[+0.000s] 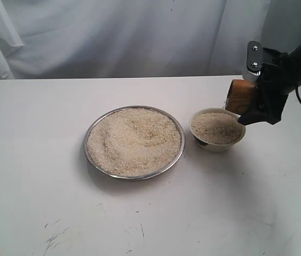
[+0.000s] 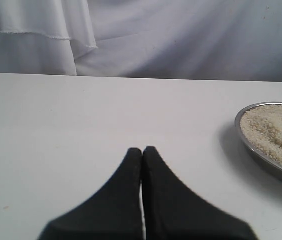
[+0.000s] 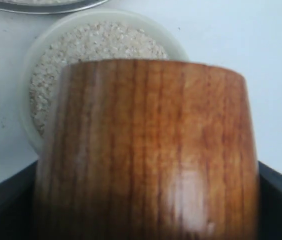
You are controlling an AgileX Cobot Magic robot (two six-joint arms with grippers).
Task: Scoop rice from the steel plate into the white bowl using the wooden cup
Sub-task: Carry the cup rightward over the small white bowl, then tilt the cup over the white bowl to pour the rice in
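Reddish-brown grained wooden cup (image 1: 240, 97) hangs tipped just above the rim of the small cream-white bowl (image 1: 217, 145), on the side away from the wide shiny steel plate (image 1: 134, 177), clamped in the spread black jaws of the right gripper (image 1: 258, 109). Bowl looks nearly full of pale rice grains (image 1: 217, 128), so tip slowly with the mouth over bowl centre; cup's inside is hidden. Left gripper (image 2: 142, 152) pressed together, empty, beyond the plate from the bowl. Count: one cup, one bowl, one plate; two rice heaps; two grippers.
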